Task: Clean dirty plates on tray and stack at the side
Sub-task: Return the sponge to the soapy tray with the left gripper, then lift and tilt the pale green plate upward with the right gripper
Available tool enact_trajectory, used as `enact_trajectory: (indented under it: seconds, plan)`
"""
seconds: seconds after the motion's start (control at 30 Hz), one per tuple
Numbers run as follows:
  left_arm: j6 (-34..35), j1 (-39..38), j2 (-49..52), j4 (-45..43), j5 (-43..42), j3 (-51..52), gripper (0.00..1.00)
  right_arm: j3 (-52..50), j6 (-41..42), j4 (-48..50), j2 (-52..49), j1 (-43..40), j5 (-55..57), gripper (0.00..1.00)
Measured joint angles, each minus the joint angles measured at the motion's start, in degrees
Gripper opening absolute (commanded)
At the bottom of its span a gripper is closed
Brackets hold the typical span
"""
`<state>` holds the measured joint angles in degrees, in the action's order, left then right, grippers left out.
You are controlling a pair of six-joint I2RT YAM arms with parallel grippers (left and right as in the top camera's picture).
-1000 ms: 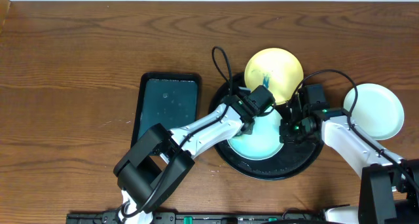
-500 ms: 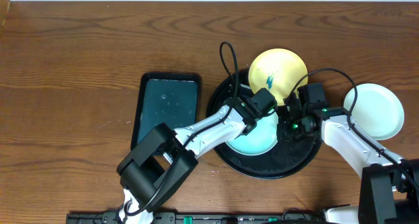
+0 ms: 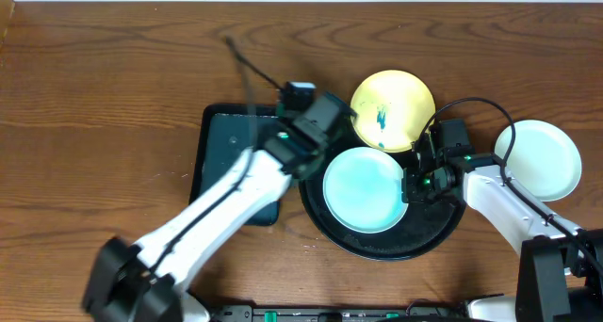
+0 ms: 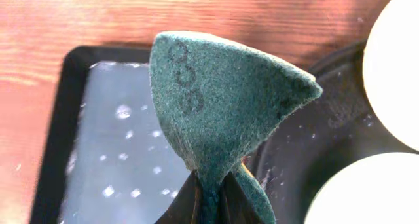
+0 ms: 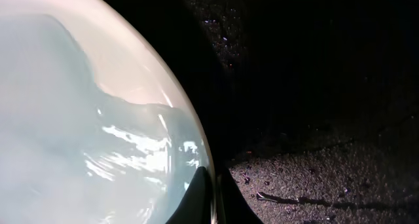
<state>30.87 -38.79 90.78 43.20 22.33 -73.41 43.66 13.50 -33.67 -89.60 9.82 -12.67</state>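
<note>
A pale mint plate (image 3: 366, 188) (image 5: 85, 119) lies in the round black tray (image 3: 433, 233) (image 5: 314, 86), its surface wet and shiny. My right gripper (image 3: 412, 185) (image 5: 209, 201) is shut on its right rim. A pale yellow plate (image 3: 394, 107) with a blue-green smear rests on the tray's back edge. A white plate (image 3: 539, 160) sits on the table to the right of the tray. My left gripper (image 3: 303, 124) (image 4: 209, 201) is shut on a folded green scouring pad (image 4: 222, 99), held above the gap between the two trays.
A rectangular dark teal tray (image 3: 226, 162) (image 4: 111, 152) holding water drops lies left of the black tray (image 4: 327, 119). The left arm crosses it diagonally from the front left. Cables loop above both wrists. The table's far edge meets a white wall.
My left arm has swung off the mint plate to the left and back, carrying the scouring pad over toward the teal tray. The mint plate now shows in full. The right gripper has stayed put.
</note>
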Motion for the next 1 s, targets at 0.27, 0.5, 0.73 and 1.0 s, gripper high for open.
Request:
enact_trajectory:
  seconds: [0.27, 0.5, 0.73, 1.0]
  plan:
    - [0.3, 14.0, -1.6, 4.3, -8.4, 3.5, 0.08, -0.9, -0.5, 0.0, 0.0, 0.0, 3.3, 0.01]
    - [-1.8, 22.6, -1.0, 0.3, -17.5, 13.6, 0.23, 0.3, -0.5, -2.1, 0.1, -0.1, 3.6, 0.01]
    - [-4.2, 23.6, -1.0, 0.2, -21.2, 14.5, 0.69, 7.1, -1.6, -11.6, 5.7, 0.9, 10.3, 0.01]
    - [-5.4, 23.6, -3.1, 2.7, -23.1, 14.3, 0.75, 11.5, -1.6, -13.8, 12.8, 9.9, 23.7, 0.01]
